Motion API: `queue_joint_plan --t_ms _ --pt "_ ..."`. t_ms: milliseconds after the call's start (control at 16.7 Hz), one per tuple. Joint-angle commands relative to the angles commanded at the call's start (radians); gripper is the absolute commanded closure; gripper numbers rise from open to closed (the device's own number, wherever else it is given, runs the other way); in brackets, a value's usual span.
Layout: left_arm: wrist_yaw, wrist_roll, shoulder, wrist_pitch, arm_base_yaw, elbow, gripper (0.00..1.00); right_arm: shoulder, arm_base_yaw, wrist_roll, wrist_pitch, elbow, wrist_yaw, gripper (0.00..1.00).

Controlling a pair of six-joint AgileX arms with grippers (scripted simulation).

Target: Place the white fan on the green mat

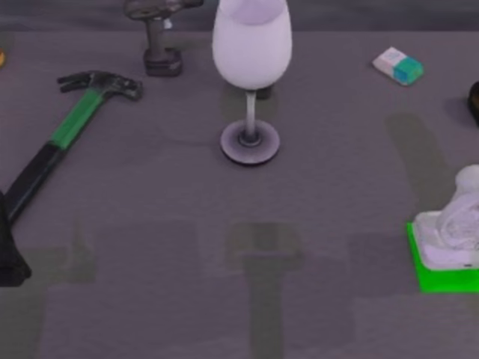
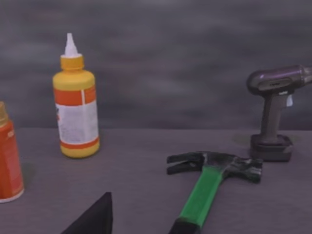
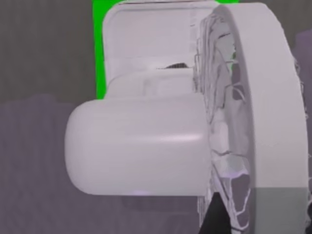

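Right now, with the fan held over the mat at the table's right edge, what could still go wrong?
1. The white fan is still held over the green mat at the top view's right border; a careless retreat could tip it.
2. Green shows along only two sides of the base, so it may land off-centre.
3. The right wrist view is filled by the fan, so clearance is hard to judge.

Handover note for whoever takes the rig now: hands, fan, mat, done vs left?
Left hand: parked at the table's left edge by the hammer, only a dark tip visible.
Right hand: fingers not clearly seen; its wrist camera sits close above the white fan.
The white fan is still held over the green mat at the table's right edge.
Done: fan picked up and brought over the mat.
Left: set the fan down, release, retract the right arm.
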Motion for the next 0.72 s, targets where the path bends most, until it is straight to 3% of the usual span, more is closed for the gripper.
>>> queue_joint_plan --t_ms 720 --pt "0.000 0.000 0.000 0.000 0.000 0.000 0.00 0.012 0.001 0.001 0.137 -0.125 0.000 1.00"
